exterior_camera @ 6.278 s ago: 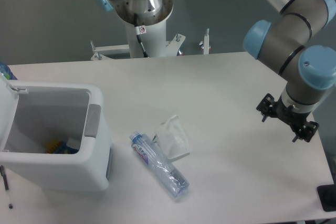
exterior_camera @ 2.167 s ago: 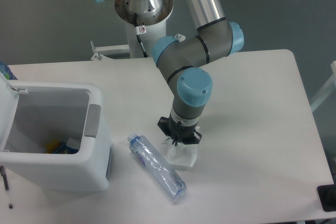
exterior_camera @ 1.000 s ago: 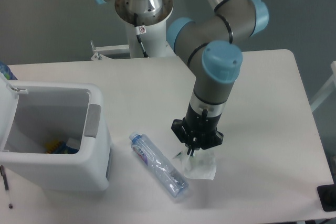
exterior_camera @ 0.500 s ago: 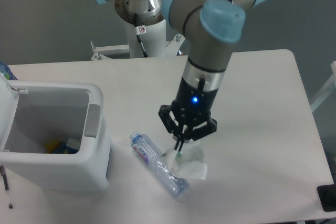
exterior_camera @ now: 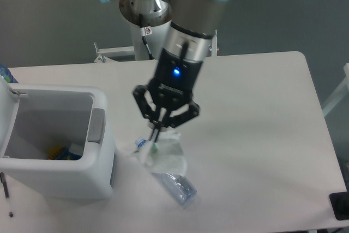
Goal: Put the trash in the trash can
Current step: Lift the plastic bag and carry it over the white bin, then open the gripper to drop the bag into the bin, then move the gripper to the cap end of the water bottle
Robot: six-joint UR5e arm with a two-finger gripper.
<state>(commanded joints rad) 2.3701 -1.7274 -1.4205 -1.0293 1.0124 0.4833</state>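
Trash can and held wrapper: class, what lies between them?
Nothing stands between. In the camera view the wrapper hangs from the tool, with only bare table between it and the trash can. The bottle lies under the wrapper.

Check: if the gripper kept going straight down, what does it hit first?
Probably the bottle. The gripper points down at a slant, shut on the wrapper, which hangs over the bottle's upper part on the table. From this single view, its height above the bottle is unclear.
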